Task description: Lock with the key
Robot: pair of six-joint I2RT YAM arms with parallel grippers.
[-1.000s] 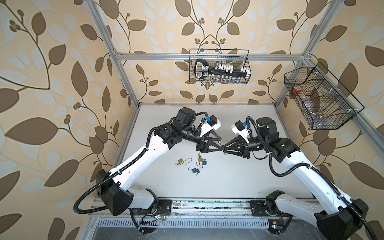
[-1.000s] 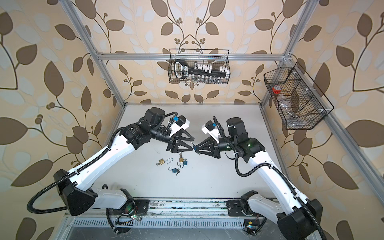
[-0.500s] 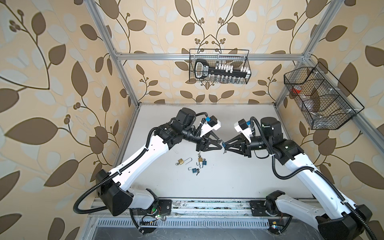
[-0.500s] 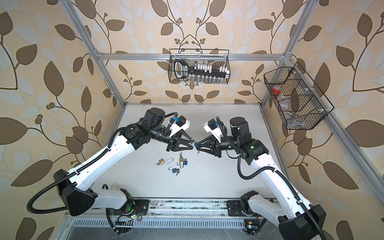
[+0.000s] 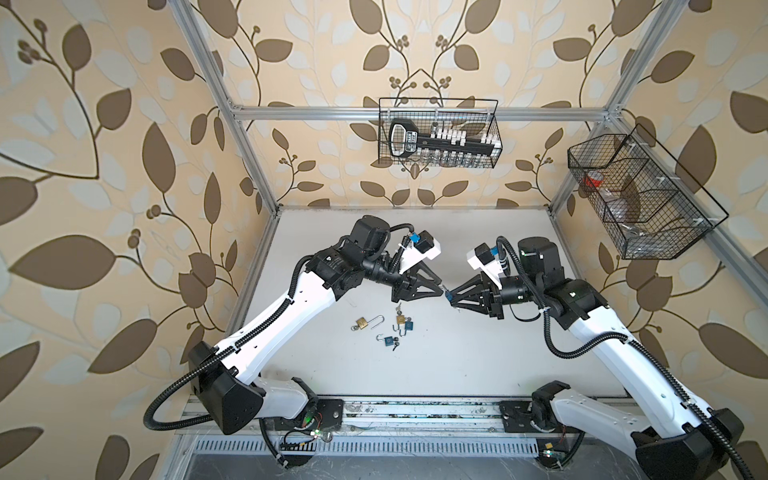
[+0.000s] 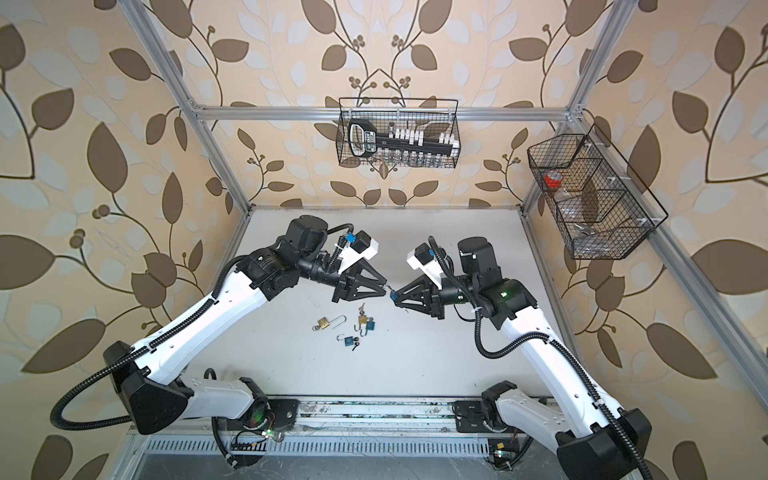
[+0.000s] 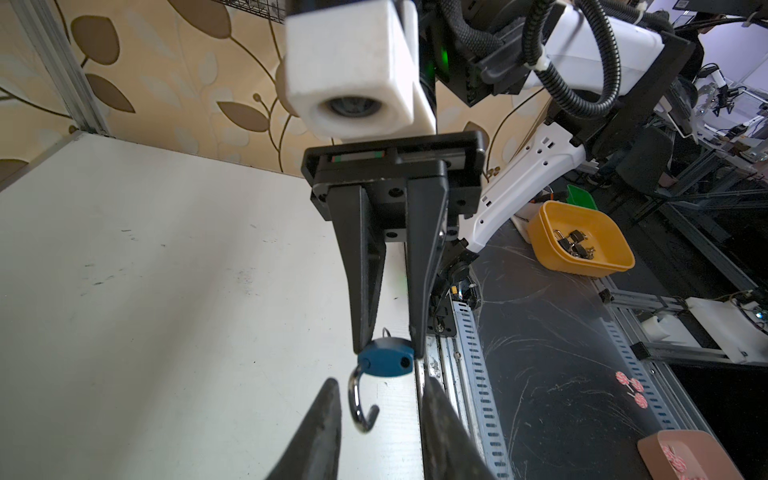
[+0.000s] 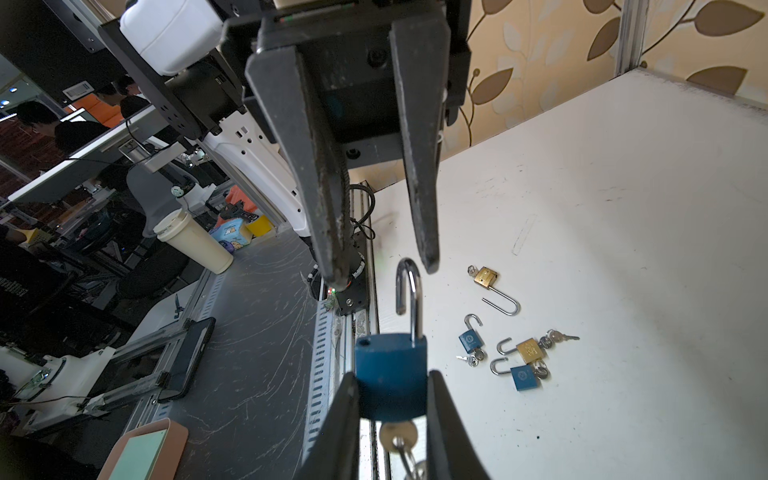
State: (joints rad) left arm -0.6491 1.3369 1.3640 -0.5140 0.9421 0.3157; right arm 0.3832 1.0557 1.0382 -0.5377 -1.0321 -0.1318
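Two arms reach inward, tips meeting above centre of white tabletop (image 5: 478, 353). Right gripper (image 8: 391, 377) clamped on body of blue padlock (image 8: 390, 359); shackle (image 8: 409, 291) swung open, key (image 8: 398, 434) in keyhole. Left gripper (image 8: 383, 272) fingers apart, either side of shackle end; contact unclear. Versus second ago: left jaws narrower, right grip unchanged. Four spare padlocks (image 5: 401, 319) loose on table below, two brass, two blue. Leaf wallpaper (image 5: 104, 208); wire baskets (image 5: 438, 133) on walls.

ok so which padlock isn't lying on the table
The blue padlock pinched in the right claw, up in the air with its shackle open. The other four, two brass and two blue, lie on the table.
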